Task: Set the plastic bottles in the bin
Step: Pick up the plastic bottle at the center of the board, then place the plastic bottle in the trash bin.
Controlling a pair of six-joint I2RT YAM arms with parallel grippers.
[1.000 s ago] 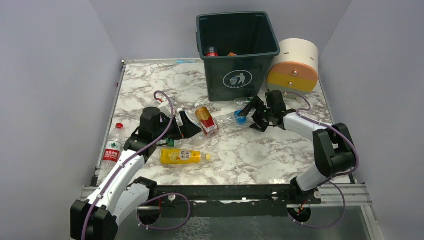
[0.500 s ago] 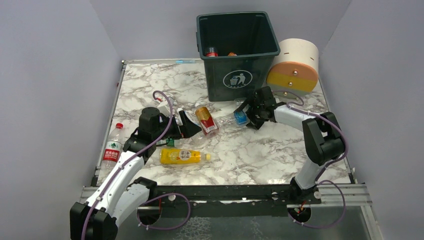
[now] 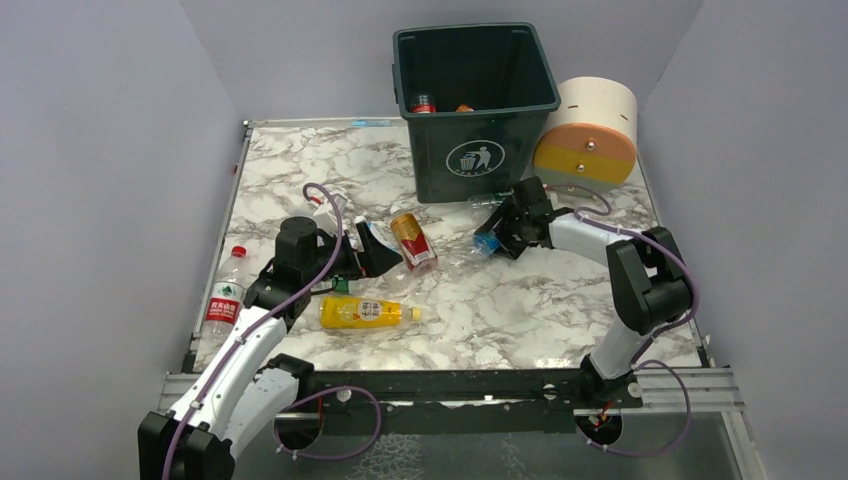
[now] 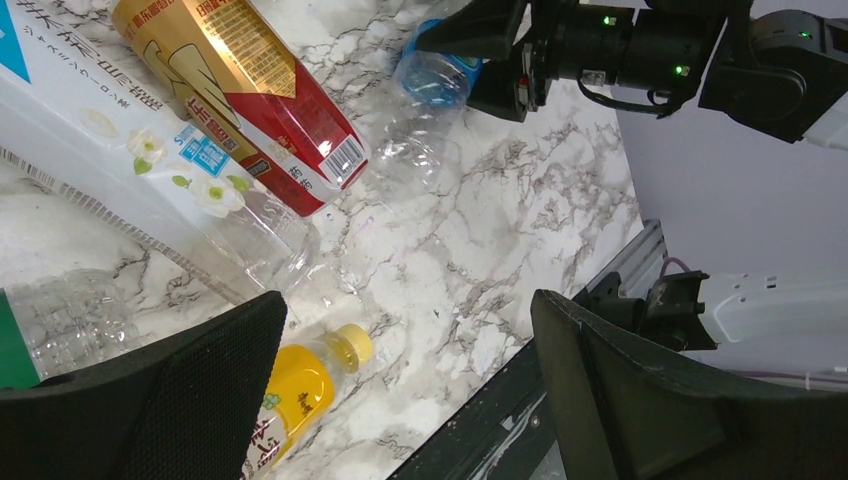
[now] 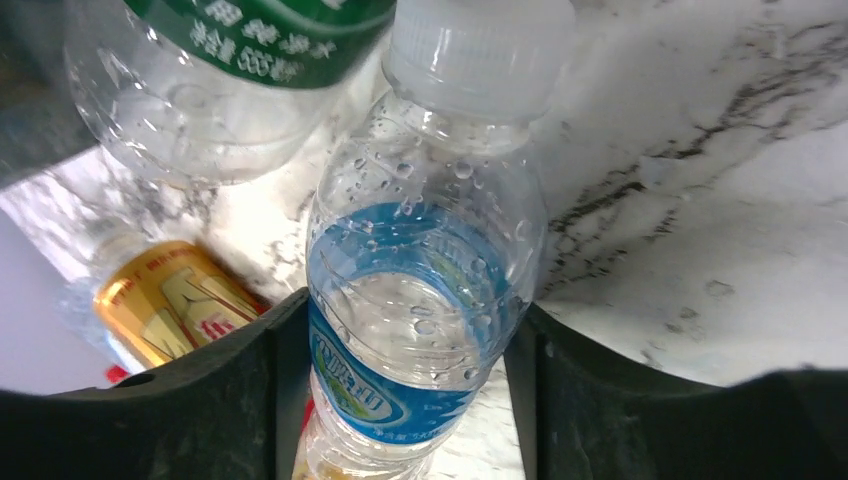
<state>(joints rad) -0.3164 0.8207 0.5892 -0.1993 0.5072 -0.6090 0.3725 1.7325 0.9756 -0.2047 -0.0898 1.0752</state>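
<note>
Right wrist view: right gripper (image 5: pixel 415 400) is clamped on the blue-label bottle (image 5: pixel 420 300), one finger pressed against each side of the label band. Grip sits at the widest part of the body, a likely choice, since the neck would slip. White cap points away from the wrist. Green-label bottle (image 5: pixel 230 90) lies just beside the cap, outside the grip. Red-and-gold can (image 5: pixel 170 290) lies beyond it.

Top view: the held bottle is low over the marble table (image 3: pixel 300 170), just in front of the bin (image 3: pixel 475 150). Cannot tell whether it is clear of the surface. Bin is tall, so the bottle needs a lift above the rim before release. A red cap (image 3: pixel 423 103) shows inside the bin.

Left wrist view: left gripper (image 4: pixel 405 310) is spread wide and holds nothing. It faces a cluster: red-and-gold can resting against a white carton (image 4: pixel 80 170), a clear bottle under them, and the yellow-orange bottle (image 4: pixel 290 395) near one finger. Judgement: posed to pick next, waiting its turn.

Red-label bottle (image 3: pixel 225 295) lies at the table's left edge, well apart from the rest. Cream-and-orange cylinder (image 3: pixel 590 130) stands beside the bin. Several bottles remain out.
</note>
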